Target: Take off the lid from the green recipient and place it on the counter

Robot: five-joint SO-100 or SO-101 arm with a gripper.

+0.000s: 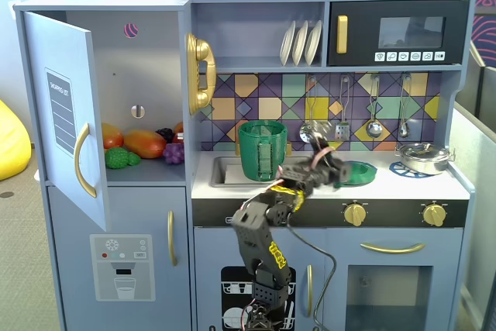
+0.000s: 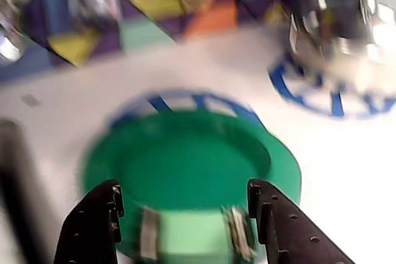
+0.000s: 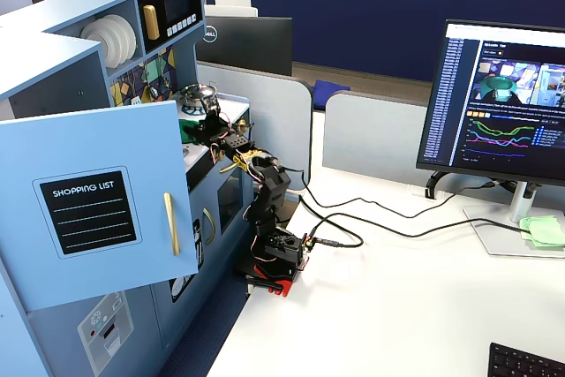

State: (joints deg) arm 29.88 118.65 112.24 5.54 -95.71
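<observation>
The green lid (image 2: pixel 192 159) lies flat on the white counter (image 2: pixel 334 171), over a blue burner ring (image 2: pixel 179 100). Its light-green tab (image 2: pixel 189 233) points toward the wrist camera. My gripper (image 2: pixel 185 196) is open, with a black finger on each side of the tab and a gap on the left. In a fixed view the lid (image 1: pixel 358 174) sits right of the tall green recipient (image 1: pixel 262 150), which stands open-topped in the sink. My gripper (image 1: pixel 332 167) is at the lid's left edge.
A shallow silver pan (image 1: pixel 425 157) sits on the right burner ring and also shows in the wrist view (image 2: pixel 346 35). Utensils (image 1: pixel 374 110) hang on the tiled back wall. The fridge door (image 1: pixel 66 114) stands open at left.
</observation>
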